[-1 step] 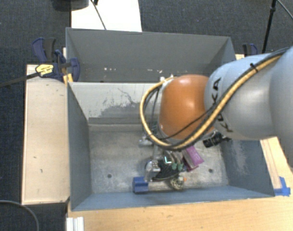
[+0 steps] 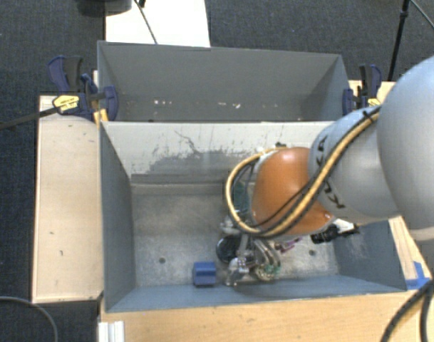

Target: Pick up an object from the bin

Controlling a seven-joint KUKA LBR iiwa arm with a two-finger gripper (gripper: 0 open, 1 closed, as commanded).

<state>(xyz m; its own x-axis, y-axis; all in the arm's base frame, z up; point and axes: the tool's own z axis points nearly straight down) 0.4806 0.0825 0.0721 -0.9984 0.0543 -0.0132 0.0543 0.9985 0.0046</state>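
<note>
On the floor of the grey metal bin (image 2: pixel 167 226), the claw (image 2: pixel 251 262) sits just beside a small blue rectangular block (image 2: pixel 204 273); I cannot tell whether it is open or closed.

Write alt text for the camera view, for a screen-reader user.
The arm's gripper is down at the floor of the grey metal bin, close to its front wall, over a small heap of loose things. A small blue block lies just beside the heap, on its left in the view.
</note>
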